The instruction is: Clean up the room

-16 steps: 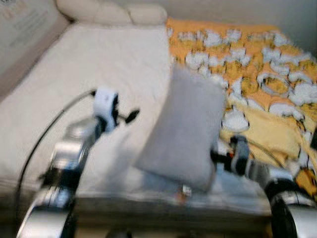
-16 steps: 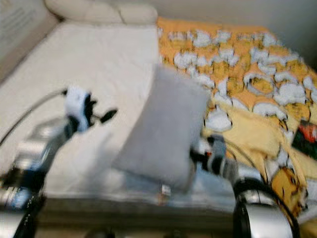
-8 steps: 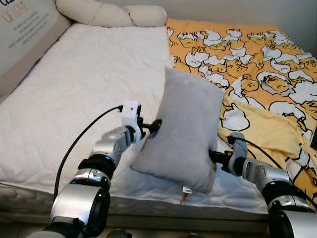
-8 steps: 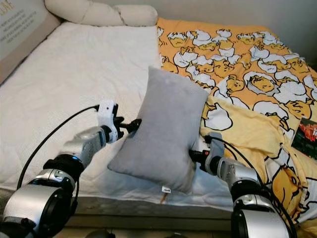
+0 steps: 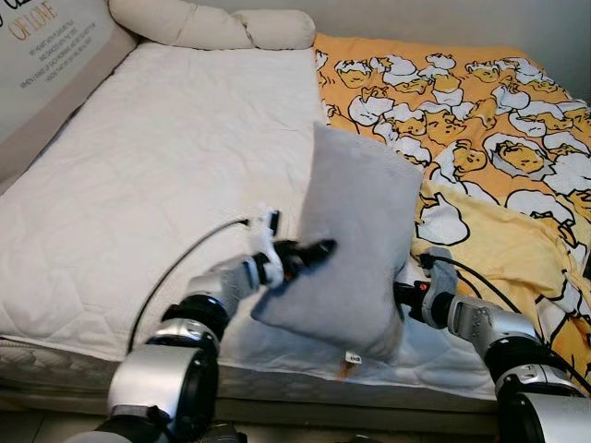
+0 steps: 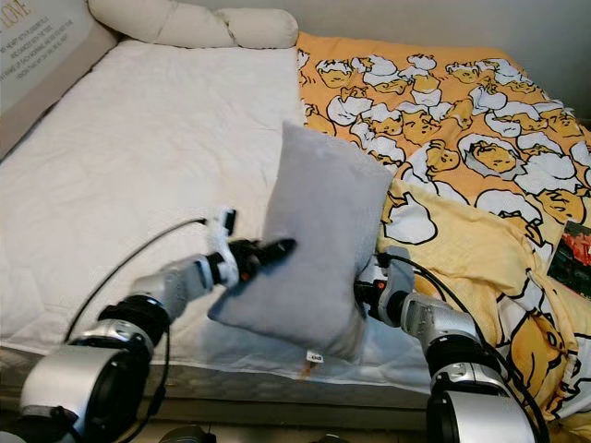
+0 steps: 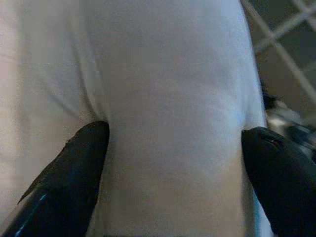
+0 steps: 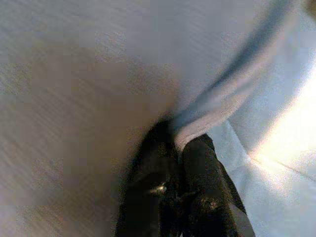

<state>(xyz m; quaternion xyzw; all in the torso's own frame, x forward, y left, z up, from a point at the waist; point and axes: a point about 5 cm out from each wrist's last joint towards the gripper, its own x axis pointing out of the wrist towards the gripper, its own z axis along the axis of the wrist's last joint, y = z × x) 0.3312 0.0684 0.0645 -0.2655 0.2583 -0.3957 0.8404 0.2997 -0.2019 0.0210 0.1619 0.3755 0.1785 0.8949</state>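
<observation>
A grey pillow (image 5: 355,231) stands tilted on its lower edge above the near side of the bed. My right gripper (image 5: 402,297) sits at the pillow's lower right edge, partly hidden behind it. In the right wrist view the right gripper (image 8: 177,148) is shut on a fold of the grey fabric. My left gripper (image 5: 309,254) reaches across the pillow's left edge, one finger lying over its front face. In the left wrist view its fingers (image 7: 74,173) stand wide apart with the pillow between them, so it is open.
The white quilted mattress (image 5: 166,157) stretches to the left and back. A yellow duck-print blanket (image 5: 480,120) covers the right half. A cream bolster (image 5: 212,26) lies at the head, and a printed cushion (image 5: 46,55) leans at far left. A dark red item (image 6: 574,249) lies at the right.
My left gripper has moved right, from touching the pillow's left edge to straddling it with a finger over the front. The right gripper still holds the pillow.
</observation>
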